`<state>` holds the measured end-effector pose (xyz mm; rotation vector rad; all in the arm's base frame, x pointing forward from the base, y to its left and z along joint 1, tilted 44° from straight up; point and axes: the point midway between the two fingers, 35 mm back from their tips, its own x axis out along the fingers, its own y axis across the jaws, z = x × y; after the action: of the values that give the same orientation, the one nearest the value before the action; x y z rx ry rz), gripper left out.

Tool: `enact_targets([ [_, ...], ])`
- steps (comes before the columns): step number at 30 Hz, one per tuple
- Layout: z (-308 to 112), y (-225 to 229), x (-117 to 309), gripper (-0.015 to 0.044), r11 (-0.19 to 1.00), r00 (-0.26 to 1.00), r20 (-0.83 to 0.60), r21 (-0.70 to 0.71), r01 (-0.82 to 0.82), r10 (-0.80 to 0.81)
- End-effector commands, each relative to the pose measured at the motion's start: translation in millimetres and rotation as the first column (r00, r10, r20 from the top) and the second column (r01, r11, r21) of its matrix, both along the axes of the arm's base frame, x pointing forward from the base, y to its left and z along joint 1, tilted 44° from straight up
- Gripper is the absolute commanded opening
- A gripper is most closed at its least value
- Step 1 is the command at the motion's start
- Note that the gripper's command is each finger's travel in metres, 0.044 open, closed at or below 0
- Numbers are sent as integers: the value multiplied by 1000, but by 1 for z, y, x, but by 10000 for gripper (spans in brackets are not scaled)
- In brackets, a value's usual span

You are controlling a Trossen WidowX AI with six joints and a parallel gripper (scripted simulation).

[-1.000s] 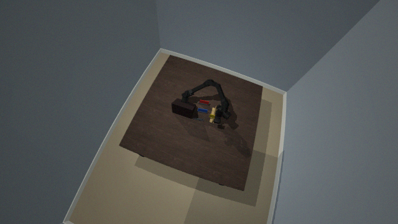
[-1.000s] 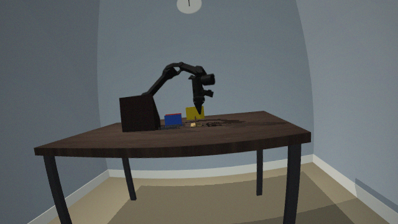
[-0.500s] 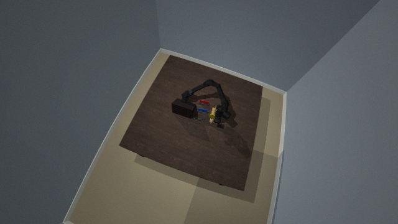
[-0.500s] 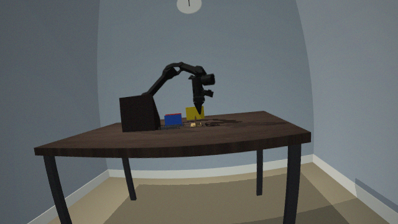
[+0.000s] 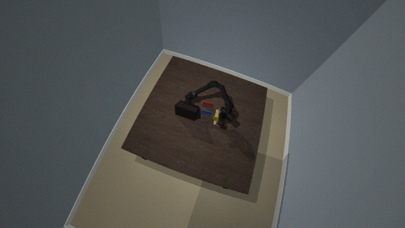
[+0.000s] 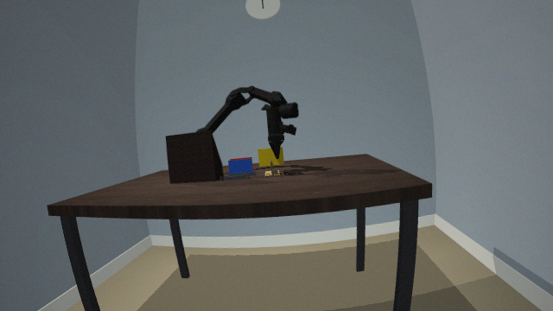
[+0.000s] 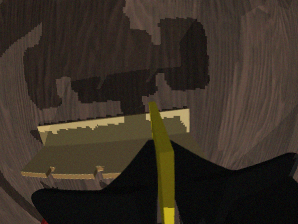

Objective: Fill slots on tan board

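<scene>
Yellow board (image 5: 216, 118) (image 6: 263, 157) (image 7: 164, 165): upright above the standing tan board (image 5: 216, 123) (image 6: 271, 165) (image 7: 75, 160), crosswise to it; we could not see its notch
Gripper (image 5: 219, 120) (image 6: 277, 156) (image 7: 157, 144): closed on the yellow board, its dark fingers on either side
Step in hand: we judged this to be the lining-up of the first board, with no board yet seated
Next move: we needed to confirm notch over slot, then push straight down until the boards locked; a slight sideways error could have jammed them
Open slots: we made out two small notches in the tan edge; the fingers hid the rest
Blue board (image 5: 206, 113) (image 6: 240, 167) and red board (image 5: 207, 104) (image 6: 241, 158): upright in their holders, waiting their turn
Bare holder (image 5: 202, 121) (image 6: 233, 177): a thin, dark, narrow frame beside the blue board's
Tabletop (image 5: 158, 126) (image 6: 259, 203) (image 7: 250, 75): dark brown, streaked like wood grain
Shapes: we saw thin, flat, rectangular colored boards
</scene>
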<state>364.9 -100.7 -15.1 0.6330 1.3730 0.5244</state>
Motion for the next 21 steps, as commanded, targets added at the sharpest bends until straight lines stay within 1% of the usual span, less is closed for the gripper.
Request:
enact_targets([
  [1,-1,1,-1,0,1000,1000,-10,6,9,-9],
  [13,-1,0,0,0,1000,1000,-5,2,3,-3],
  [19,-1,0,0,157,1000,1000,-5,2,3,-3],
  [21,-1,0,0,166,1000,1000,-5,2,3,-3],
])
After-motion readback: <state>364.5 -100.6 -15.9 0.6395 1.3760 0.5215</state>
